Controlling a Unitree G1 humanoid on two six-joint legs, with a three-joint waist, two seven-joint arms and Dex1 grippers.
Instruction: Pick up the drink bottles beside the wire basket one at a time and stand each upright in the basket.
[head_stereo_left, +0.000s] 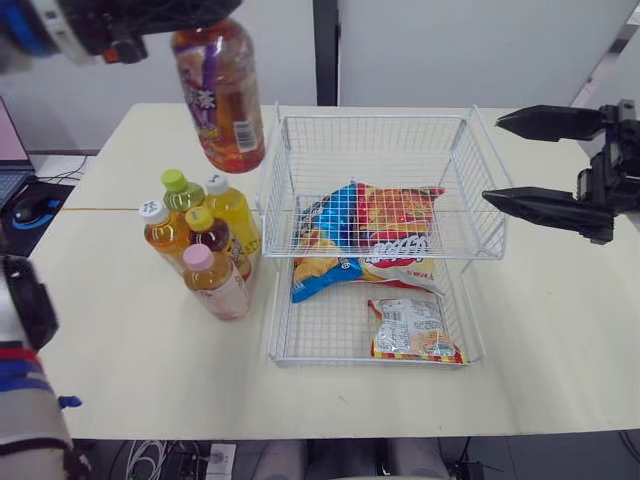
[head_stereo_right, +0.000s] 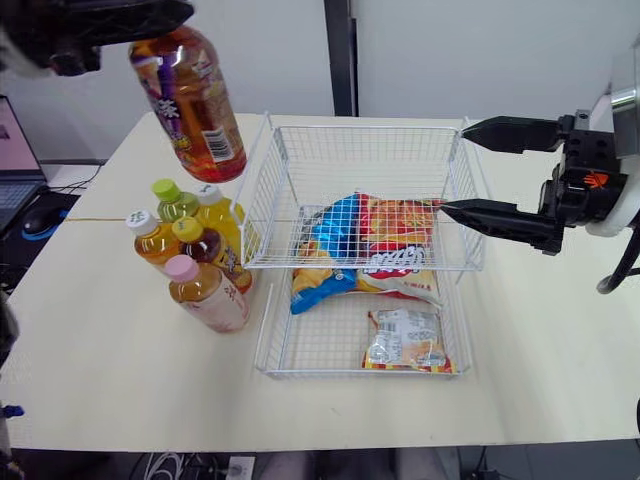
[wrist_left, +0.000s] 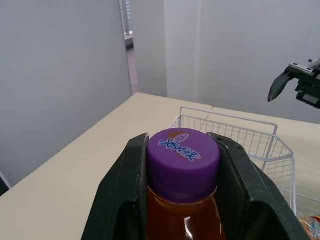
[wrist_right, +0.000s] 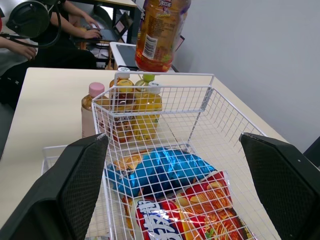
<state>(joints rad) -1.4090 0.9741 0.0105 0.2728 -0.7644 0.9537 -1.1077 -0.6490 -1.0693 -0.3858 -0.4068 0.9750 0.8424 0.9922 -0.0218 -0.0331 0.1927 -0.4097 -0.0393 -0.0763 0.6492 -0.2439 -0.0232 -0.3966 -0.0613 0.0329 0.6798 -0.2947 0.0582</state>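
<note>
My left gripper (head_stereo_left: 196, 20) is shut on the purple cap (wrist_left: 183, 159) of an amber tea bottle (head_stereo_left: 220, 95). The bottle hangs slightly tilted, high above the table, just outside the back-left corner of the white wire basket (head_stereo_left: 370, 117). Several more drink bottles (head_stereo_left: 200, 240) stand upright in a cluster against the basket's left side, with white, green, yellow and pink caps. My right gripper (head_stereo_left: 492, 160) is open, with nothing between its fingers, at the basket's right rim. It faces across the basket (wrist_right: 165, 90).
Snack bags (head_stereo_left: 372, 228) lie in the basket's middle and a smaller packet (head_stereo_left: 412, 330) lies near its front. A laptop (head_stereo_left: 10, 150) and a mouse (head_stereo_left: 35, 208) sit off the table's left edge. A seated person (wrist_right: 35, 42) is beyond the table.
</note>
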